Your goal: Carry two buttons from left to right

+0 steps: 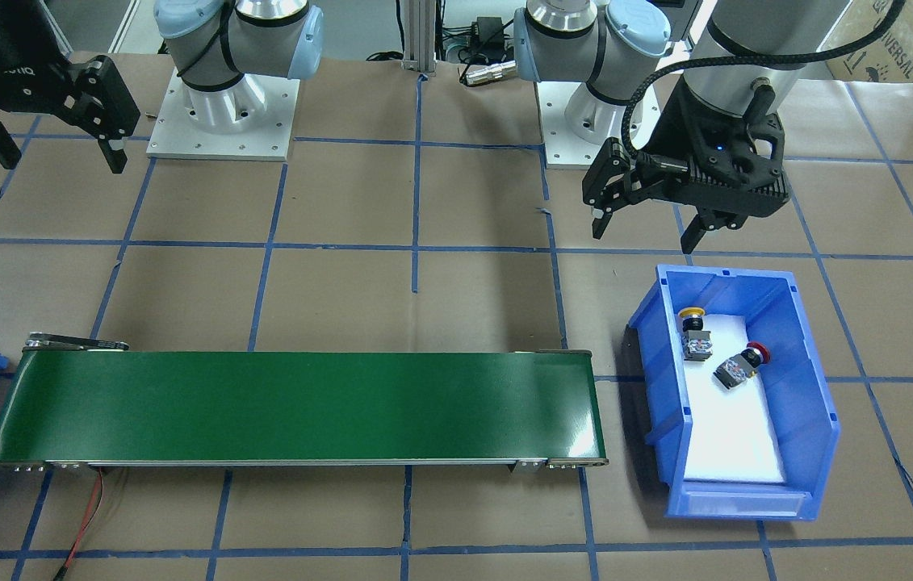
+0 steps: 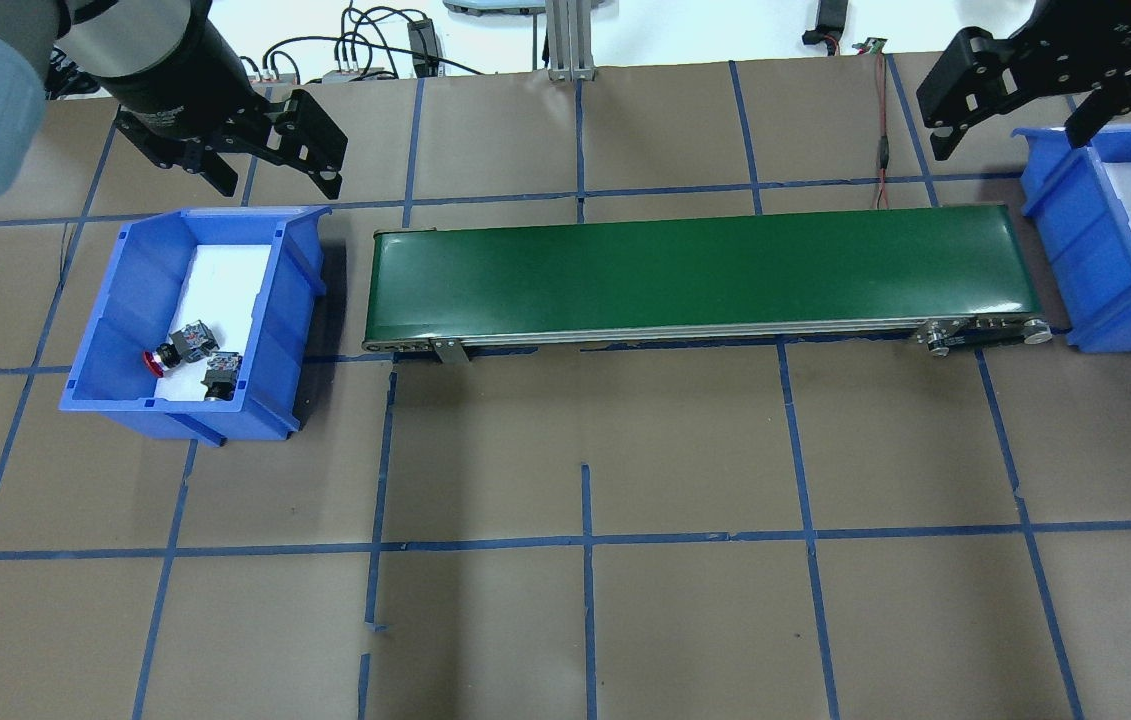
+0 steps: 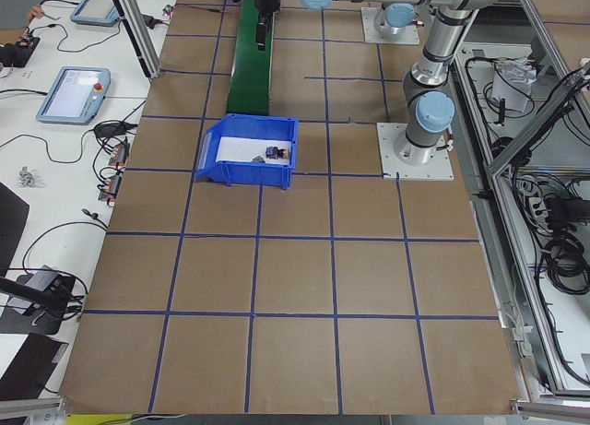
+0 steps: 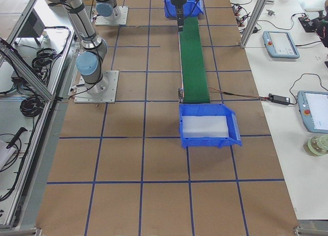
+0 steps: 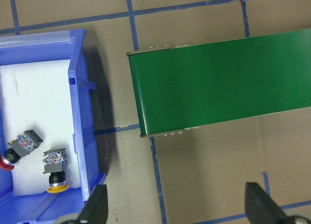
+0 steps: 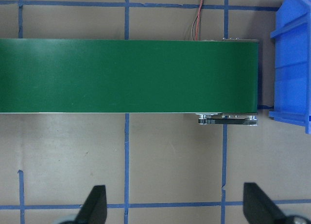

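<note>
Two buttons lie on their sides on white foam in the blue bin [image 1: 726, 274] on my left. The yellow button [image 1: 694, 331] is beside the red button [image 1: 740, 365]. Both also show in the overhead view, red [image 2: 175, 348] and yellow [image 2: 223, 372], and in the left wrist view, red [image 5: 22, 145] and yellow [image 5: 56, 168]. My left gripper [image 1: 643, 236] is open and empty, hanging above the table just past the bin's far end [image 2: 277, 187]. My right gripper [image 2: 1010, 142] is open and empty, high near the belt's right end.
A green conveyor belt [image 2: 705, 270] runs between the left bin [image 2: 115, 320] and a second blue bin [image 2: 1125, 250] on the right, which holds only white foam [image 4: 205, 124]. Red and black wires [image 1: 85, 524] trail from the belt's right end.
</note>
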{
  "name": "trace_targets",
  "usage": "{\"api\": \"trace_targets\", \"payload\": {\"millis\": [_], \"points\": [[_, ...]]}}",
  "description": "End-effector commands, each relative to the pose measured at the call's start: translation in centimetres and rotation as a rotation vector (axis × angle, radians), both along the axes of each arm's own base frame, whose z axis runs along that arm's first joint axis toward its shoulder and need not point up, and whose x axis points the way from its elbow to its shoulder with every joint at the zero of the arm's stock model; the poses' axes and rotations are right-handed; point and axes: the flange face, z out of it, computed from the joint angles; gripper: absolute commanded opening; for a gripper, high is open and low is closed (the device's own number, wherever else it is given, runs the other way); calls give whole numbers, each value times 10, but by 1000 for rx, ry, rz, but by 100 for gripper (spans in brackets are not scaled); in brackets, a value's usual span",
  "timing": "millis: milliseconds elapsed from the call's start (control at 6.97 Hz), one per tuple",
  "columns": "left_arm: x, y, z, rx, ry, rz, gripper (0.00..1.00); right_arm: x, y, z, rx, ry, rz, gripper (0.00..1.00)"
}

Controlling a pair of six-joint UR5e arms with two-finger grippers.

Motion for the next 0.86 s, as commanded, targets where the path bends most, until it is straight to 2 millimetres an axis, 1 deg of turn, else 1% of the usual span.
{"api": "trace_targets", "payload": {"millis": [0, 574, 717], "points": [[1, 0, 0, 0, -9, 1, 100, 0, 0, -1, 3, -3, 3, 100], [1, -3, -1, 1, -6, 1, 100, 2, 8, 5, -9, 6, 0, 100], [2, 3, -7, 13, -9, 2, 100, 2, 8, 4, -6, 2, 1, 100]]}}
